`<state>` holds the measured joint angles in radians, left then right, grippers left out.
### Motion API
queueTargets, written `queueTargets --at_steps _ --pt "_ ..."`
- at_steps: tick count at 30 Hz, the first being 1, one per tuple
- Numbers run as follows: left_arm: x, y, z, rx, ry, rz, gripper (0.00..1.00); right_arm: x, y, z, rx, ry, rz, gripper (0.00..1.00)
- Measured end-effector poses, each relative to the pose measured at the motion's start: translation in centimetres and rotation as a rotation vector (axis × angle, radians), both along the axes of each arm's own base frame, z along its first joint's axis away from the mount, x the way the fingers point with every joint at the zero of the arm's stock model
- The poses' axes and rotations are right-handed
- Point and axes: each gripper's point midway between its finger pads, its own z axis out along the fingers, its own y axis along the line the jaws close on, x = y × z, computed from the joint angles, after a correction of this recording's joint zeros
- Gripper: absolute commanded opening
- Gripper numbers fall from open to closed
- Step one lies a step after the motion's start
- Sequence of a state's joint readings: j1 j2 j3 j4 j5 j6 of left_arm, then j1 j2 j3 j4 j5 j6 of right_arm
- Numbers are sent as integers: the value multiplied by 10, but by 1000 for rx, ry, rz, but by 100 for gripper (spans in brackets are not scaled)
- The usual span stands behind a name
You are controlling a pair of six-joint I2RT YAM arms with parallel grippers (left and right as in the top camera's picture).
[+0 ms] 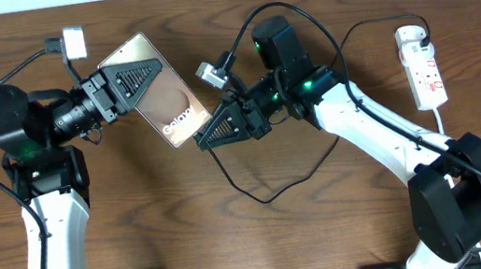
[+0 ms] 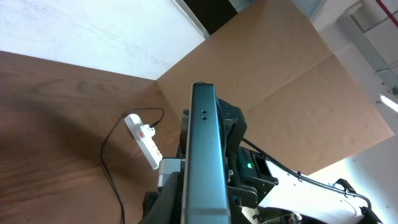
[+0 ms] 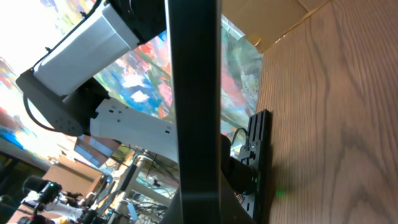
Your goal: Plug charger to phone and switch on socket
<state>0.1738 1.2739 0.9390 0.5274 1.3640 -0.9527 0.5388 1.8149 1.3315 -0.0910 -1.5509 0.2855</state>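
The phone (image 1: pixel 172 104) is held tilted above the table, "Galaxy" lettering near its lower right end. My left gripper (image 1: pixel 149 74) is shut on its upper left end; the left wrist view shows the phone's edge (image 2: pixel 204 149) between my fingers (image 2: pixel 200 213). My right gripper (image 1: pixel 206 139) is closed at the phone's lower right end, where the thin black charger cable (image 1: pixel 268 197) ends. The right wrist view shows only the phone's dark edge (image 3: pixel 194 93) between the fingers (image 3: pixel 199 211); the plug tip is hidden. The white socket strip (image 1: pixel 423 66) lies far right and also shows in the left wrist view (image 2: pixel 144 140).
The charger cable loops on the wood below my right arm and runs under it to the socket's top end (image 1: pixel 422 31). The socket's white cord (image 1: pixel 442 125) passes by the right arm's base (image 1: pixel 454 208). A cardboard wall (image 2: pixel 292 81) stands beside the table.
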Motion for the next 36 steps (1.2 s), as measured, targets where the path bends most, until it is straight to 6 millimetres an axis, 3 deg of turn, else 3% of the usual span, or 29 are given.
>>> queueTargets --at_steps 10,14,17,20,22,30,36 --pt "0 0 0 3 -8 2 7 1 1 3 -3 6 0 1" --pt "-3 -1 -1 4 -2 -17 7 2 1 3 -3 6 -1 38" --pt "-14 -10 -5 7 14 -96 6 4 0 5 2 -3 -7 59" --pt "-21 -15 -5 11 14 -139 7 6 0 6 1 -1 -10 88" --pt "-23 -16 -5 12 14 -151 7 6 0 6 -3 5 -10 99" --pt "-20 -8 -6 12 15 -127 7 6 0 6 -1 2 -10 99" --pt "-9 27 -7 9 23 -19 7 6 0 6 -1 2 -10 99"
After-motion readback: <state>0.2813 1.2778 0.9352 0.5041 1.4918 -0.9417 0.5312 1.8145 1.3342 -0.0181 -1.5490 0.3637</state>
